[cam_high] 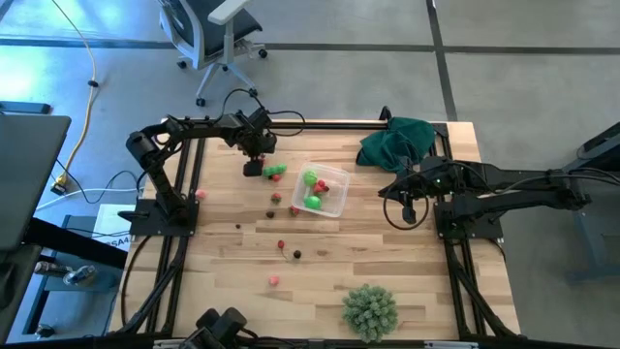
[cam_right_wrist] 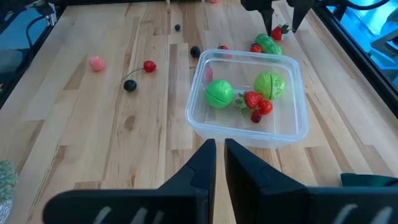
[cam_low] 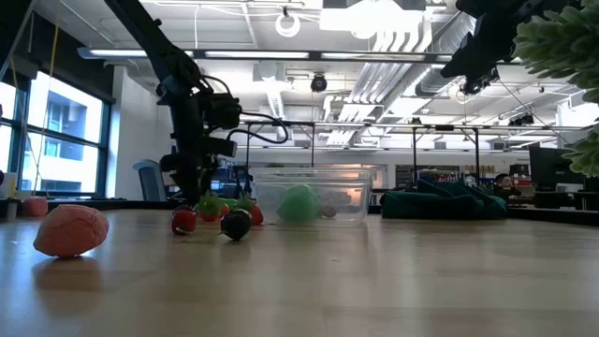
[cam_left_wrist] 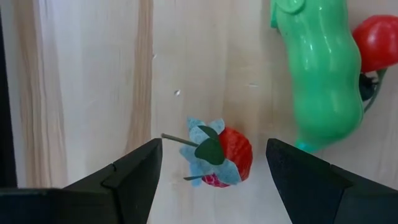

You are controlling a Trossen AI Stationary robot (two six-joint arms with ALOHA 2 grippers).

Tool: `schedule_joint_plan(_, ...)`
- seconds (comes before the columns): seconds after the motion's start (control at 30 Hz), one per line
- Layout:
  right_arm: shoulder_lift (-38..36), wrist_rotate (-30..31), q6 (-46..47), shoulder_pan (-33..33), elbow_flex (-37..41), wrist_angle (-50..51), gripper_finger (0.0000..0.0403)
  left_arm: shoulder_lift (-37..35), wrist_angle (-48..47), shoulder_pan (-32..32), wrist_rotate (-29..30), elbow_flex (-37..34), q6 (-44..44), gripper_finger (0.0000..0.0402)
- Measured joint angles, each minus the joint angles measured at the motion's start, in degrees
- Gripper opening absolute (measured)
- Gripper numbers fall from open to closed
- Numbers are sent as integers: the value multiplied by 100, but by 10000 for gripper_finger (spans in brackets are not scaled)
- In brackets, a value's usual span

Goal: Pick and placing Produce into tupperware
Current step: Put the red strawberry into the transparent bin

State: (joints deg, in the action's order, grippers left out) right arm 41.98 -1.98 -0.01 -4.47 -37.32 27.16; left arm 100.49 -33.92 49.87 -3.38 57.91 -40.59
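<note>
Left gripper (cam_left_wrist: 211, 168) poised low over the table (cam_high: 387, 252) with its fingers spread wide to either side of a small strawberry (cam_left_wrist: 227, 157), which lies flat on the wood and appears untouched by either finger. A long green vegetable (cam_left_wrist: 323, 74) lies just beside the strawberry, with a red piece (cam_left_wrist: 376, 40) against its far side. The tupperware (cam_high: 338, 200) stands near the table's middle, close to the left gripper, and already holds two green pieces and a few small red ones; other produce is scattered across the table toward its front edge. Right gripper (cam_right_wrist: 219, 155) waits beside the tupperware on the opposite side, fingers nearly pressed together and holding nothing. Risks, as judged: the strawberry is small and rounded, so an off-centre closure could squirt it sideways; one finger stands near the green vegetable and may nudge it or trap it; a shallow pinch on the leafy cap alone could let the fruit drop before it reaches the tupperware.
</note>
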Motion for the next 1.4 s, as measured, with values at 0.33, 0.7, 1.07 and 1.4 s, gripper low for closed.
schedule_joint_plan(0.33, 2, 0, 0, 0, 0, 0, 24, 0, -115, 0, 63, 1, 1235, 276)
schedule_joint_plan(0.7, 2, 2, 0, 2, 0, 0, 24, 0, -140, 0, 194, 2, 2532, 276)
schedule_joint_plan(1.07, 2, 0, -2, 2, 0, 0, 24, 248, 63, 0, 168, 10, 2598, 275)
schedule_joint_plan(1.4, 0, 1, -1, 0, 0, 0, 24, 291, 117, 4, 146, 63, 2589, 275)
